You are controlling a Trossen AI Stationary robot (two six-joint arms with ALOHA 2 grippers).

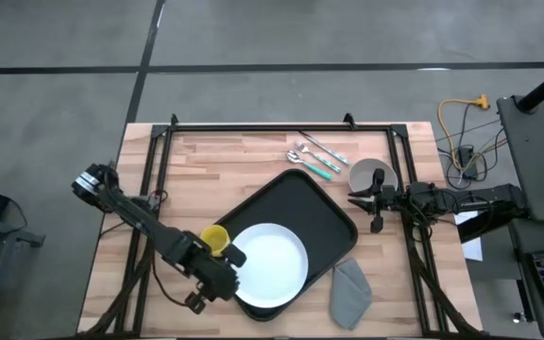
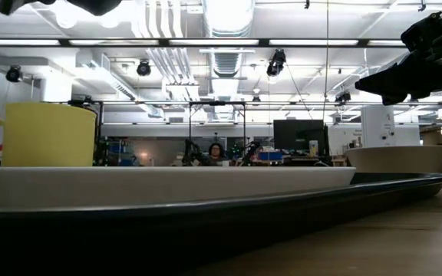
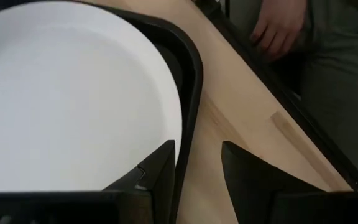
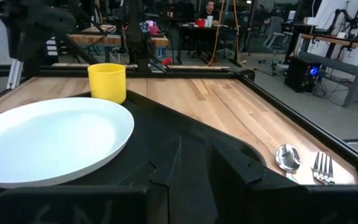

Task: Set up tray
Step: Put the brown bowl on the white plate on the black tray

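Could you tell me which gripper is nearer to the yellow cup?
Left. The left gripper sits just beside the yellow cup, at the tray edge; the right gripper is across the tray, by the gray bowl.

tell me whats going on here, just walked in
Two robot arms are setting up a black tray on a wooden table. A white plate already lies in the tray, with a yellow cup at its edge. The left hand is at the plate's rim, fingers apart. The right hand sits at the tray's far corner, by a grey bowl. A spoon, a fork and a grey cloth lie outside the tray.
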